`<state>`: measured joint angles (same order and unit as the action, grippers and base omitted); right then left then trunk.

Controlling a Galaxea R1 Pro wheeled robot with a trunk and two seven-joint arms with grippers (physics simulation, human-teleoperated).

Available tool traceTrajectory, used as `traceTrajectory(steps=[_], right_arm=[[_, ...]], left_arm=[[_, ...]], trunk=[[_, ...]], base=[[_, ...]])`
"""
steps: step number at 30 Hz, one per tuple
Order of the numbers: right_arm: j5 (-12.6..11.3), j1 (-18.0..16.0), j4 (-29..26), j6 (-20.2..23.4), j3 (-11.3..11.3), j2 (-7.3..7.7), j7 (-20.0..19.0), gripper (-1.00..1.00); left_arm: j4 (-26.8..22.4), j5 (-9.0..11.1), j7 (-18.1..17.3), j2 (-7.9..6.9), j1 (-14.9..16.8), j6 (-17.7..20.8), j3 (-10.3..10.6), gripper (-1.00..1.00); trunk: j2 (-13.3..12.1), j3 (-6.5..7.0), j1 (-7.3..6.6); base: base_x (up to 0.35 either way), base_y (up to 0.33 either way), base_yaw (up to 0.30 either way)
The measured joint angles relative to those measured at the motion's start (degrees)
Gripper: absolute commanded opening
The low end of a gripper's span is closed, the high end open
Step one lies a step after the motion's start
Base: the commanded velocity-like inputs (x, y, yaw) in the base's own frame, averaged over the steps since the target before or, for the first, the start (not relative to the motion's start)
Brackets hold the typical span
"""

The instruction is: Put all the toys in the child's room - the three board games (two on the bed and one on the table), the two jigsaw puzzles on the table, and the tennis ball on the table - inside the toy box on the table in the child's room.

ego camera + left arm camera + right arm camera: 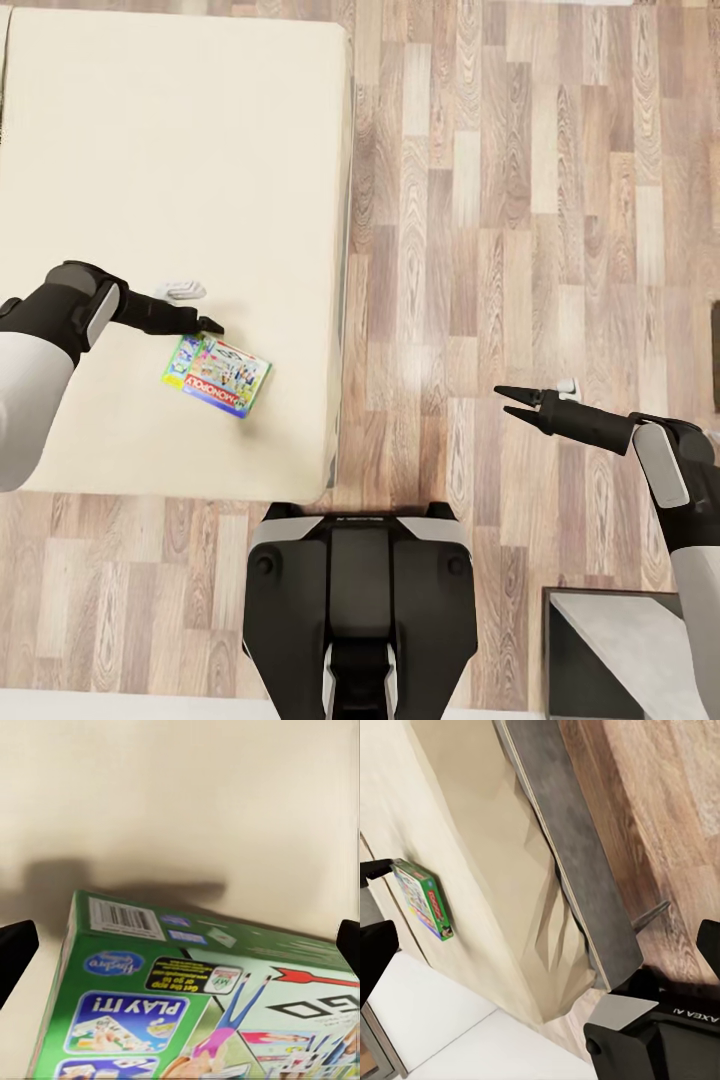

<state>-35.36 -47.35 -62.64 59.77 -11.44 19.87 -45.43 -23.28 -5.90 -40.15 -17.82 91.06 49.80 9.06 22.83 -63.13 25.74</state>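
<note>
Board game, green Monopoly box, lying flat on bed near its front right corner. Left tool just at box's far edge, fingers spread per left wrist view, box lid filling the gap between dark fingertips, nothing pinched yet. Right tool hanging over wood floor, well apart from bed, jaws parted, empty.

Risks, as judged from here:
- Box thin and flat on soft mattress: fingers may dig into bedding or skate over lid instead of getting under an edge.
- Tool near one edge only, so an off-centre pinch likely lets box swing or slip once lifted.
- Push w/o grip could slide box toward bed's right edge and onto floor.

Around: robot base close to bed's front edge, little room to lean in further. Grey-topped furniture corner by right arm, possible snag when turning away. No toy box in sight, so a carry lies ahead.
</note>
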Motion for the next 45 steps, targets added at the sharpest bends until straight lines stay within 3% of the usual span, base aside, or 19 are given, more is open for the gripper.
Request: traceTrajectory(steps=[26,38,45], right_arm=[[0.09,0.0,0.0,0.0,0.0,-0.06,0.0,1.0],[0.09,0.0,-0.02,0.0,0.0,-0.02,0.0,1.0],[0.09,0.0,-0.02,0.0,-0.02,-0.06,0.0,1.0]], left_arm=[[0.03,-0.26,0.03,-0.11,-0.08,0.0,0.16,1.0],[0.05,-0.27,0.23,-0.01,-1.85,0.0,2.34,1.0],[0.06,-0.27,0.25,0.16,-2.82,0.0,2.59,1.0]], trunk=[[0.0,1.39,0.0],[0.0,2.31,0.0],[0.0,2.57,0.0]], base=[[0.0,0.0,0.0],[0.0,0.0,0.0],[0.0,0.0,0.0]])
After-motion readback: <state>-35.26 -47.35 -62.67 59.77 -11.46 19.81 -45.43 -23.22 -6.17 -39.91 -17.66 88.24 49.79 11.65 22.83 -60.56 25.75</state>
